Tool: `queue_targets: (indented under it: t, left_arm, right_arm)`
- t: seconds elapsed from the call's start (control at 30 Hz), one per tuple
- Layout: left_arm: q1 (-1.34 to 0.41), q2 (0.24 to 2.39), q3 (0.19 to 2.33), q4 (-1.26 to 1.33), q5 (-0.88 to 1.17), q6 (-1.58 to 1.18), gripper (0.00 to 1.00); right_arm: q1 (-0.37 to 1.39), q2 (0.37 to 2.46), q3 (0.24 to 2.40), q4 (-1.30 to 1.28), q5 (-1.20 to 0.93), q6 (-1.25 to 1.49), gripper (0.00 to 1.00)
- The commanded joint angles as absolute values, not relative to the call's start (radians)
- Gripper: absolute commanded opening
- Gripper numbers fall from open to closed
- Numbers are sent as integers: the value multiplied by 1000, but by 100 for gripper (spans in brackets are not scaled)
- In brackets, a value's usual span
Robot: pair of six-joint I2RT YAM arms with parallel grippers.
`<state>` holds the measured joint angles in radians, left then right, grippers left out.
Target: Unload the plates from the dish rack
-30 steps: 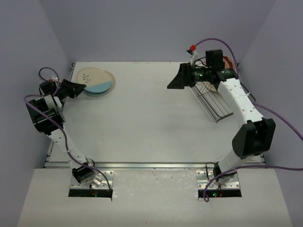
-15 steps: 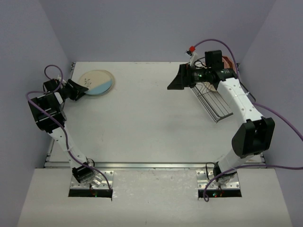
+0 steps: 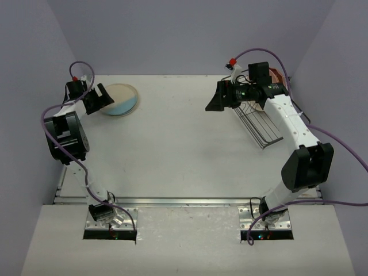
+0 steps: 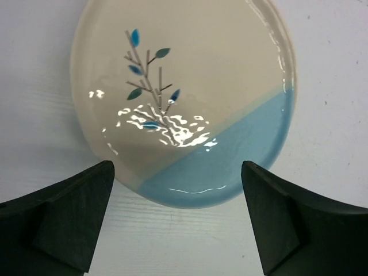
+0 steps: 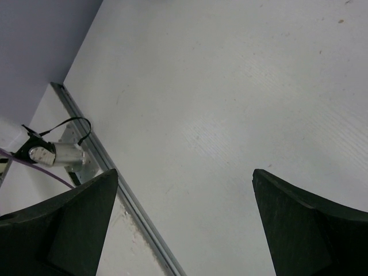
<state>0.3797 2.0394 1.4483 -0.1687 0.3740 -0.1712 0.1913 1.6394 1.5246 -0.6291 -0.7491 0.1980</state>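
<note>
1. Bench (image 3: 172,149): white; carries the rack at far right and a stack of two plates at far left, well apart.
2. Rack (image 3: 261,129): dark wire, lying at an angle under the right forearm. The part in view has empty slots. A reddish rim (image 3: 278,75) shows at its far end behind the arm, probably a plate left to unload, but it is mostly hidden.
3. Plate (image 4: 184,98): cream with a blue segment and a twig print, lying flat on another plate and out of the rack.
4. Left claw (image 3: 99,96): spread wide, holding nothing, fingers either side of the plate's near edge and not touching it.
5. Right claw (image 3: 217,98): spread wide, empty, over bare bench just left of the rack.
6. Step: this plate looks delivered and let go, so the next fetch is due.
7. Next move: the right claw has to turn back to the rack's far end, straddle the upright rim, close on it and lift clear of the dividers.
</note>
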Motion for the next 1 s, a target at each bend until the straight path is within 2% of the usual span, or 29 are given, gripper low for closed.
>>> queue_targets:
  t: [0.0,0.1,0.23,0.33,0.53,0.6,0.73,0.87,0.97]
  left_arm:
    - [319,1960,1495,-224,223,-48,92]
    - [316,1947,1508,-247,226,-41,100]
    - [311,1887,1488,-253,163,-9,100]
    - [307,1812,1434,-231,27,37,100]
    - [298,1662,1326,-183,-41,120,100]
    - [289,1612,1285,-163,6,140,100]
    - [270,1474,1185,-148,273,163,100]
    - [187,1388,1128,-177,385,181,100]
    - [63,1338,1088,-195,426,193,94]
  right_arm:
    - [190,1632,1560,-645,-690,146,99]
    - [190,1629,1565,-656,-652,123,99]
    - [190,1617,1560,-667,-585,91,99]
    - [186,1600,1545,-666,-521,66,99]
    - [151,1586,1537,-658,-458,60,99]
    - [133,1588,1543,-655,-436,63,99]
    - [30,1591,1556,-630,-434,70,99]
    - [-59,1617,1597,-629,-415,36,99]
    - [-98,1636,1628,-620,-365,-39,99]
